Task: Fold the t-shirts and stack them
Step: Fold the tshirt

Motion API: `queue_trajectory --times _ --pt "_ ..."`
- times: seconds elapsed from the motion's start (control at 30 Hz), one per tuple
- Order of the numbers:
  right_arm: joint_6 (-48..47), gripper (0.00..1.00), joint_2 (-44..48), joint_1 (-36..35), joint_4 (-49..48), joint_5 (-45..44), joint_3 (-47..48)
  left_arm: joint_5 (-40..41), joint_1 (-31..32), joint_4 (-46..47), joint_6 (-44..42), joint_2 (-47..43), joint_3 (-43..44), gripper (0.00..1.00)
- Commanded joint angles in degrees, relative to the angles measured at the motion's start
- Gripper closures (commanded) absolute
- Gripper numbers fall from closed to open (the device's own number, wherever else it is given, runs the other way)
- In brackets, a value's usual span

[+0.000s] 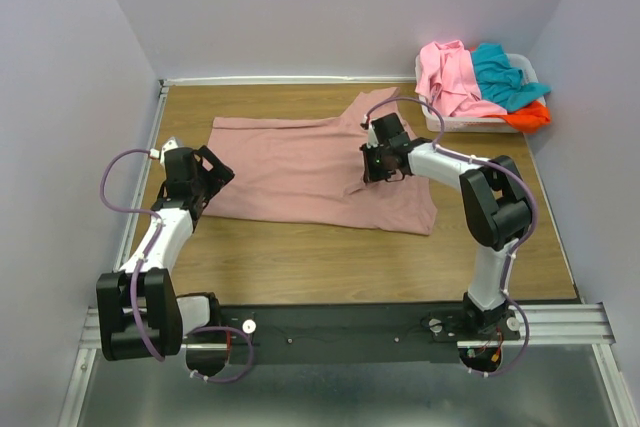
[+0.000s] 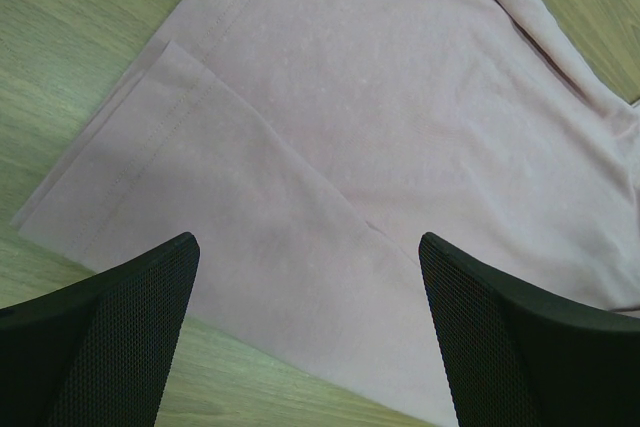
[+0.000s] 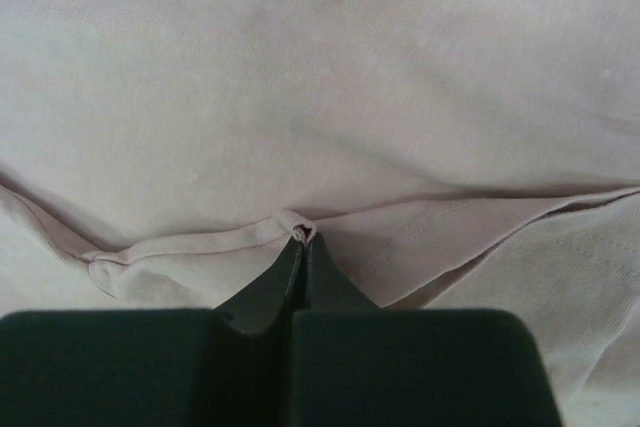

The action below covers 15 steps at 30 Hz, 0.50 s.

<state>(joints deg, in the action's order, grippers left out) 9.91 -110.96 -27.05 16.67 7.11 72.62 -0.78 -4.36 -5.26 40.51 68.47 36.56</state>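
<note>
The wooden desk (image 1: 330, 257) carries one dusty mauve-pink shirt (image 1: 290, 172), spread nearly flat across its middle, with one part doubled over along one long edge. The left arm (image 1: 165, 232) reaches to the shirt's near-left corner. The right arm (image 1: 490, 202) reaches to the right-hand part, near the sleeve. A white basket (image 1: 470, 127) stands at the far right corner, close to the spread shirt. It holds a bright pink shirt (image 1: 450, 72), a teal shirt (image 1: 500, 77) and an orange-red shirt (image 1: 530, 115), all crumpled and none folded yet.

The left jaws stand wide over the hemmed corner and hold nothing. The right jaws are pressed together on a small ridge of cloth (image 3: 200, 247) raised from the mauve-pink shirt.

Judged risks:
- The right-hand pinch is shallow, taken at the very tips, and may slip free under any pull.
- It may hold only the upper layer, so that the layers part and the fold comes out uneven.
- With the left corner unheld, a pull from the right alone would probably drag and bunch the shirt across the desk.
- If the left jaws close short of the hem, they would miss the cloth.
</note>
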Motion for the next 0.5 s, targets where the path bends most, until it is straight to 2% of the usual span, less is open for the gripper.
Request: queue_trajectory --times 0.0,0.47 --pt "-1.47 1.00 -0.49 -0.37 1.26 -0.35 2.96 -1.07 0.49 0.77 -0.70 0.26 -0.43 0.02" --pt "-13.95 0.99 -5.50 -0.37 1.09 7.12 9.99 -0.72 0.58 1.04 -0.78 1.06 0.27 0.02"
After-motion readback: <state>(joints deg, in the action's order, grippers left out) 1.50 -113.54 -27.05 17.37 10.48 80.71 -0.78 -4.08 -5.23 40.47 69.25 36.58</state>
